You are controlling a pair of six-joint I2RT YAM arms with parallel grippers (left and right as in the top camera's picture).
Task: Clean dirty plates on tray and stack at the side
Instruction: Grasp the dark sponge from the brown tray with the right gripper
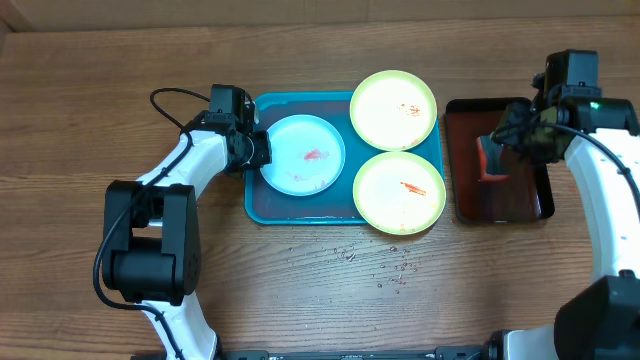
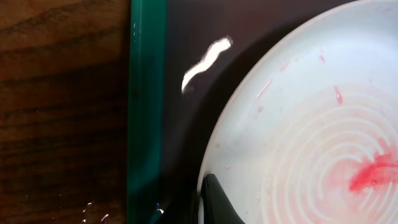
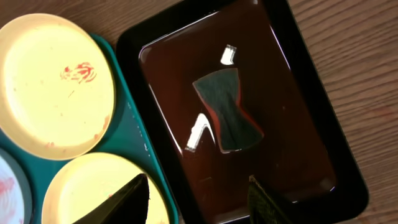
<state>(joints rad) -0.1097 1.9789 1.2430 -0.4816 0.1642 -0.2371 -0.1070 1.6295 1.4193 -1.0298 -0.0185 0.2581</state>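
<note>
The pale blue-white plate (image 1: 300,155) with a red smear lies at the left of the turquoise tray (image 1: 300,212). Two yellow-green plates (image 1: 393,108) (image 1: 400,192) with red smears lie at its right. My left gripper (image 1: 256,150) is at the blue-white plate's left rim. In the left wrist view one dark finger (image 2: 214,202) lies on the plate's (image 2: 298,124) rim, apparently pinching it; the other finger is hidden. My right gripper (image 3: 193,199) is open and empty above the dark red-black tray (image 3: 298,68); in the overhead view it (image 1: 503,138) hovers over that tray.
A dark green sponge with a red underside (image 3: 227,112) lies in shallow liquid in the dark red-black tray (image 1: 530,205), right of the turquoise tray. Water drops (image 1: 385,268) speckle the wooden table in front of the tray.
</note>
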